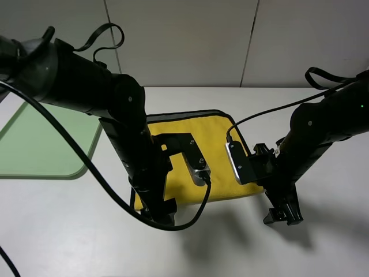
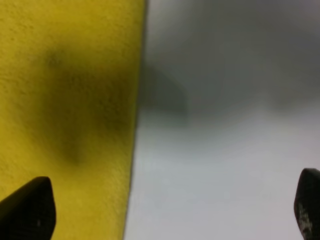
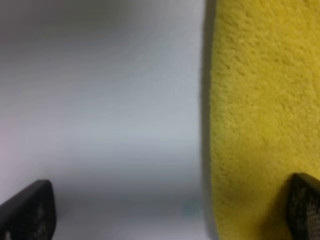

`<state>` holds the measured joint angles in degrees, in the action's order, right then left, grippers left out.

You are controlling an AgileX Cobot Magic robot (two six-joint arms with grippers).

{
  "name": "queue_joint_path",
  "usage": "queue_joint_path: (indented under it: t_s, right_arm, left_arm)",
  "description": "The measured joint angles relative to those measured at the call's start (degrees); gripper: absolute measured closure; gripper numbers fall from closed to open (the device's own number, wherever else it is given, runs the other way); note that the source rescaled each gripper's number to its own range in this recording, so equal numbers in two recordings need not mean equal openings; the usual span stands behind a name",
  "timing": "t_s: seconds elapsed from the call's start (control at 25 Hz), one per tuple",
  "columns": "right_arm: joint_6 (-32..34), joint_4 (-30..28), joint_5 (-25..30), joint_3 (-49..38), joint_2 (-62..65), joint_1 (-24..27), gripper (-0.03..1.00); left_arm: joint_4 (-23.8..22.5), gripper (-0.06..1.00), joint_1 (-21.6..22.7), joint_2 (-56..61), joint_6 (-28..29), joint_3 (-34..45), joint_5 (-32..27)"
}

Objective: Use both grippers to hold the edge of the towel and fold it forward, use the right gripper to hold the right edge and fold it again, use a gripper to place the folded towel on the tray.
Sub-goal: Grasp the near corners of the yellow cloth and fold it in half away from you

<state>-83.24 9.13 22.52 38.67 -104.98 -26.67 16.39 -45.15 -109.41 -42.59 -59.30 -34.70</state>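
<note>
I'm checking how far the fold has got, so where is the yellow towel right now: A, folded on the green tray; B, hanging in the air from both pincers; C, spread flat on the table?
C: the yellow towel lies spread flat on the table, apart from the green tray, with the left pincer and right pincer open at its edge.

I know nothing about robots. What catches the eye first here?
The bright yellow towel lying flat on the white table grabs you first. The left end effector and right end effector are open, each straddling a towel edge. A green tray sits at the left.
</note>
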Motion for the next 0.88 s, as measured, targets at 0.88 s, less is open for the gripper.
queue_joint_path:
  t_s: [0.88]
  right_arm:
    - [0.00,0.46,0.06,0.04,0.00,0.00,-0.03]
  left_arm:
    - [-1.05,0.13,0.00,-6.35,0.04,-0.59,0.74]
